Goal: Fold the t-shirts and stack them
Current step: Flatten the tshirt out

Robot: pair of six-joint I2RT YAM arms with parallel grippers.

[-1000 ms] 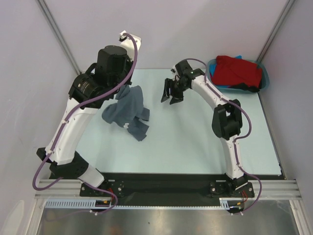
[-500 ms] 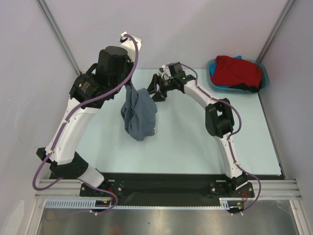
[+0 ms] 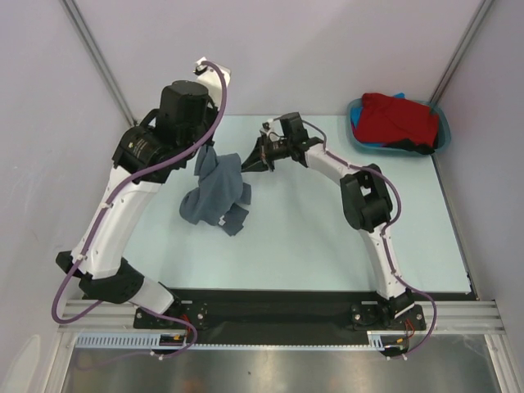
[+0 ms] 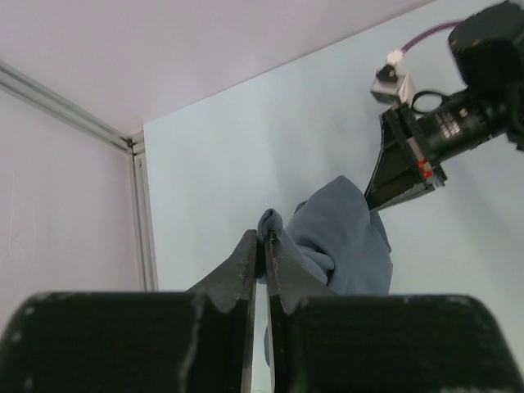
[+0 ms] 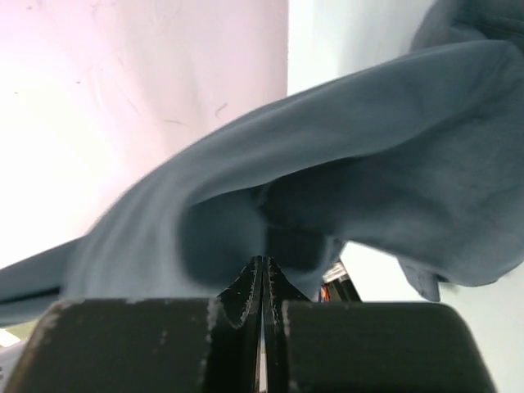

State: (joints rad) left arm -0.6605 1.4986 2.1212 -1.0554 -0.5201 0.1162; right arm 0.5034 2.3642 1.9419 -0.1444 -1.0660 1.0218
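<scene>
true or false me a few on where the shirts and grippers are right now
1. The left gripper pinches the grey shirt. True.
2. The red shirt lies on the table beside the grey one. False: it sits in the tub at the far right corner.
3. The right gripper is wide open. False: its jaws are shut, with the tips against the grey shirt.
4. The grey shirt is bunched up, not folded. True: it hangs crumpled from the left gripper.
</scene>
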